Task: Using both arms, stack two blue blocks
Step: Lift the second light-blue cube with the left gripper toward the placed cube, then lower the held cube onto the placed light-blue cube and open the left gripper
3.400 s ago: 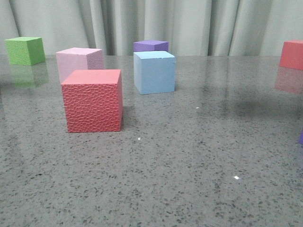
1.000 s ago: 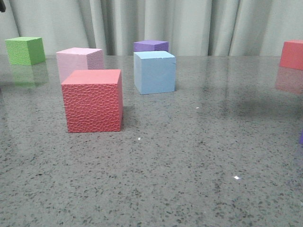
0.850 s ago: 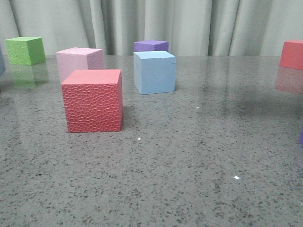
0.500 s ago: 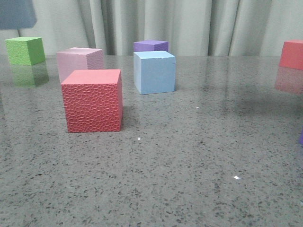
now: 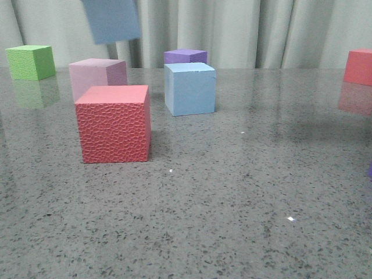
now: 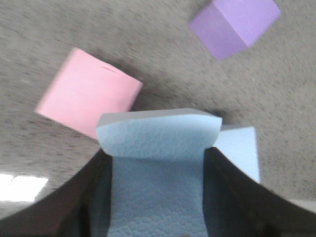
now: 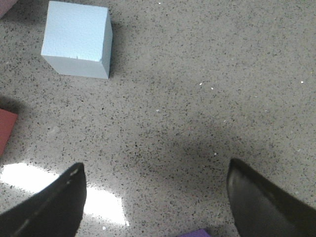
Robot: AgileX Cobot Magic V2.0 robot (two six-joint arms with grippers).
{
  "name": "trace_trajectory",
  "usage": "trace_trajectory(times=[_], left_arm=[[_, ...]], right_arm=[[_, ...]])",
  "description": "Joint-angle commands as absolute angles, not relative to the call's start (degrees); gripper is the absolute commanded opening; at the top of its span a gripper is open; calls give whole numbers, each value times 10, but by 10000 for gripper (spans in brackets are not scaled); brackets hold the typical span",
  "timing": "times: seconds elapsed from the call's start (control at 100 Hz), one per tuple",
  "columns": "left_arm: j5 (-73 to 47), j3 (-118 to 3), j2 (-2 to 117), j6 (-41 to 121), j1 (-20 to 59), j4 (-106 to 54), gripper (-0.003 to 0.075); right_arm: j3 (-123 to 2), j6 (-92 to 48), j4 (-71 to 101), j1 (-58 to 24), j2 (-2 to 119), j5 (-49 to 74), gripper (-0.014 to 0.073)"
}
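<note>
One pale blue block (image 5: 110,20) hangs in the air at the upper left of the front view, above and behind the pink cube. In the left wrist view my left gripper (image 6: 158,152) is shut on that block (image 6: 158,138), with a dark finger on each side. The other blue block (image 5: 190,89) stands on the table mid-back; a strip of it (image 6: 240,150) shows beside the held block. My right gripper (image 7: 155,168) is open above bare table, and the resting blue block (image 7: 78,39) lies well away from it. Neither gripper shows in the front view.
A red textured cube (image 5: 114,124) stands front left, with a pink cube (image 5: 97,75) behind it. A green cube (image 5: 30,61) is far left, a purple cube (image 5: 185,56) sits behind the resting blue block, and another red cube (image 5: 358,67) is far right. A curtain backs the table.
The held blue block came into the front view from the left edge and has moved right, towards the resting blue block. Nothing on the table has moved.
</note>
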State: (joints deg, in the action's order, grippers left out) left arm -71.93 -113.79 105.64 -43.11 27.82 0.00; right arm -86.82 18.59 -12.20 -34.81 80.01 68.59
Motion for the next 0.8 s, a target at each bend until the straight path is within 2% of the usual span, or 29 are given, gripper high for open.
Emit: trace_trajectory(times=[0.0, 0.35, 0.7, 0.79], left_arm=[[-726, -1177, 1048, -450, 300, 0, 48], [-726, -1273, 1121, -460, 340, -6, 48], [-726, -1279, 1132, -460, 348, -11, 49], [-726, -1279, 1132, -455, 348, -15, 84]], right_arm=[[-880, 187, -139, -346, 781, 666, 579], [-880, 187, -139, -346, 781, 665, 579], [-880, 187, -139, -346, 781, 665, 579], [-880, 187, -139, -346, 781, 665, 579]])
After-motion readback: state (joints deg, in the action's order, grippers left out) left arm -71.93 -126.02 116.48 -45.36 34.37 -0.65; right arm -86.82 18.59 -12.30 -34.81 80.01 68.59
